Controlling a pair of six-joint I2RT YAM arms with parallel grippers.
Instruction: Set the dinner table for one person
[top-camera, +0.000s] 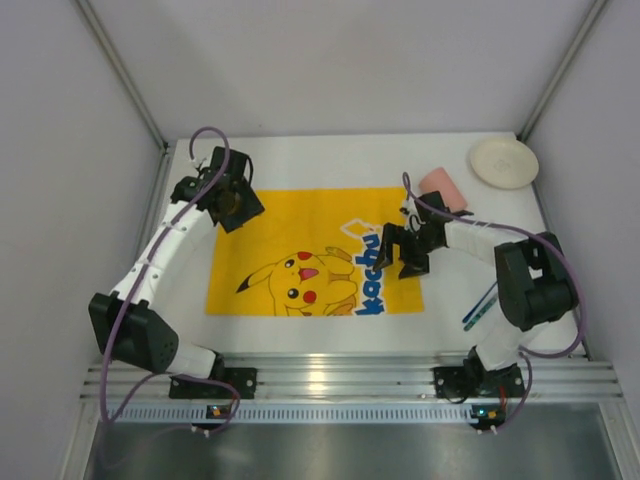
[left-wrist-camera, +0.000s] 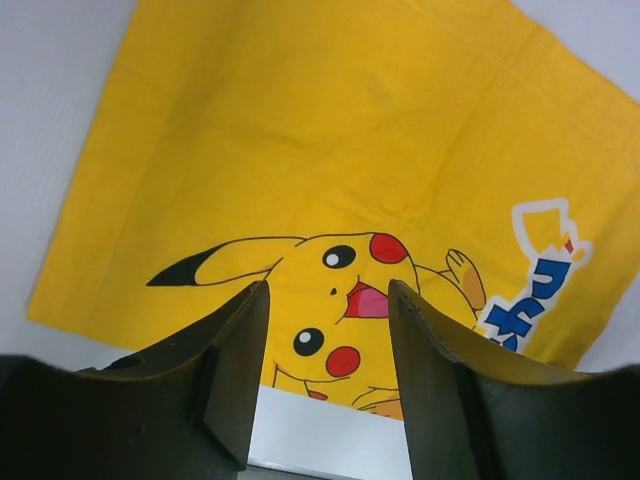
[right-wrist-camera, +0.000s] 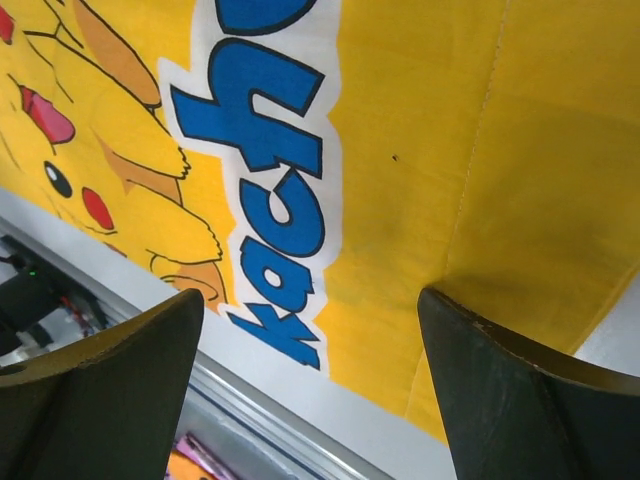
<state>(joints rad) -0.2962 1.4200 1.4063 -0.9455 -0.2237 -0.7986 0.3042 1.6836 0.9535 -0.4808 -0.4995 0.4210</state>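
Observation:
The dinner table (top-camera: 320, 160) is a plain white top with a yellow Pikachu-print placemat (top-camera: 290, 225) lying flat in its middle. My left gripper (top-camera: 238, 208) hovers over the mat's far left corner. It is open, and between its fingers the left wrist view shows only the mat (left-wrist-camera: 330, 130) and a strip of table. My right gripper (top-camera: 402, 255) is down at the mat's right edge by the blue lettering (right-wrist-camera: 265, 150). It is open wide with nothing in it. Only the right gripper touches the cloth.
A white plate (top-camera: 503, 162) sits at the far right corner, with a pink cup-like object (top-camera: 443, 188) beside it, just behind the right arm. Blue-green utensils (top-camera: 480, 308) lie at the right near the right arm's elbow. An aluminium rail (top-camera: 330, 375) runs along the near edge.

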